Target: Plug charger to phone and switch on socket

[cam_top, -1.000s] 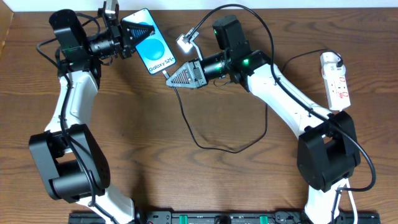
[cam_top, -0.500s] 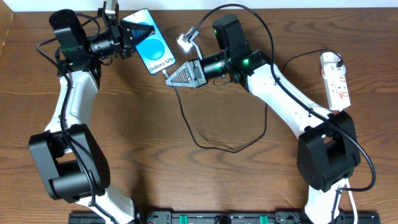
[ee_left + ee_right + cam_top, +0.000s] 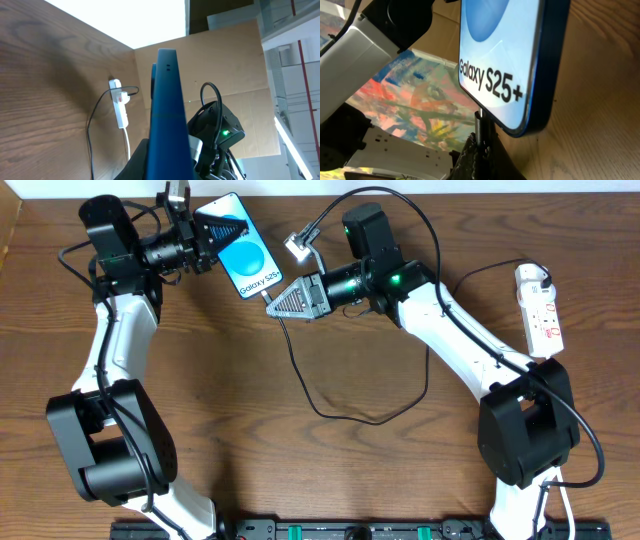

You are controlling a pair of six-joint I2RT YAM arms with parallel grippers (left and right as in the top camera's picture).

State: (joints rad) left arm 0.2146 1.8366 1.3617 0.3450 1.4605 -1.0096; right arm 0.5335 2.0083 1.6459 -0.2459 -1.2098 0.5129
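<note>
Left claw (image 3: 224, 228) grips tilted phone (image 3: 256, 266); right claw (image 3: 272, 305) pinches charger (image 3: 479, 131) tip at its bottom edge.

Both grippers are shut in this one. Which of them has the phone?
The left gripper, clamped on the phone at the end opposite the lettering. The right gripper instead pinches the charger by its connector tip, at the phone's lettered end.

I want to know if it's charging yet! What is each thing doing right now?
phone: screen lit, held tilted.
charger: tip at the phone's bottom edge; plugged in or not, cannot tell.
socket: a black cable runs into it; switch too small to read.
left tool: shut on the phone.
right tool: shut on the charger tip.
</note>
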